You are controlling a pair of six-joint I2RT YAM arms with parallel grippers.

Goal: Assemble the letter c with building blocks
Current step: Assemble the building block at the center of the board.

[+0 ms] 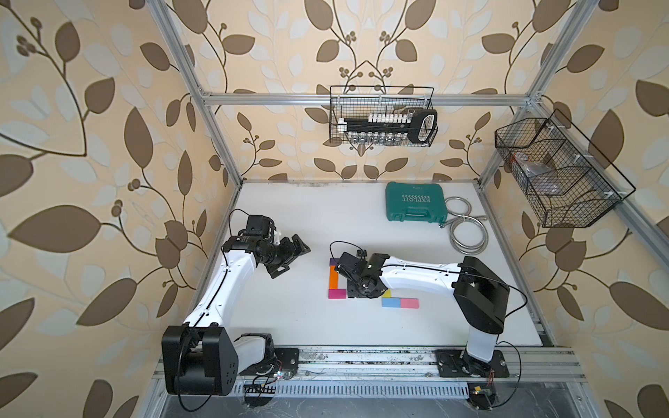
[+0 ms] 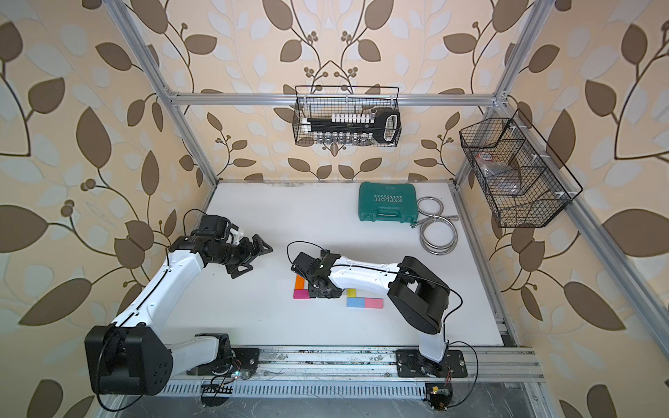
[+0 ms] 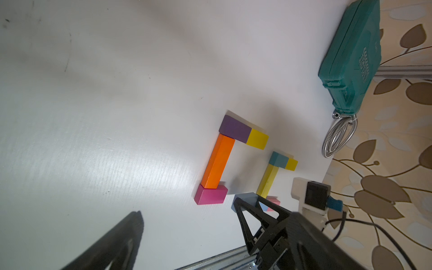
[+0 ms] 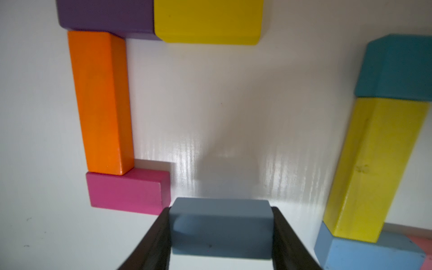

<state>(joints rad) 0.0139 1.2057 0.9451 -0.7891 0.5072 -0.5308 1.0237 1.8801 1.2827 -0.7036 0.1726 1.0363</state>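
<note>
In the right wrist view my right gripper (image 4: 221, 209) is shut on a light blue block (image 4: 221, 229), right beside the free end of the magenta block (image 4: 127, 191). An orange bar (image 4: 101, 100) runs from the magenta block up to a purple block (image 4: 105, 16) joined to a yellow block (image 4: 208, 21). To the right lie a teal block (image 4: 395, 67), a yellow bar (image 4: 374, 168), another light blue block (image 4: 364, 254) and a pink block (image 4: 423, 247). My left gripper (image 1: 291, 258) hangs open to the left, holding nothing.
A green tool case (image 1: 415, 206) lies at the back right with a coiled metal hose (image 1: 467, 231) beside it. Wire baskets (image 1: 383, 115) hang on the back and right walls. A metal rail (image 1: 362, 362) borders the table's front edge.
</note>
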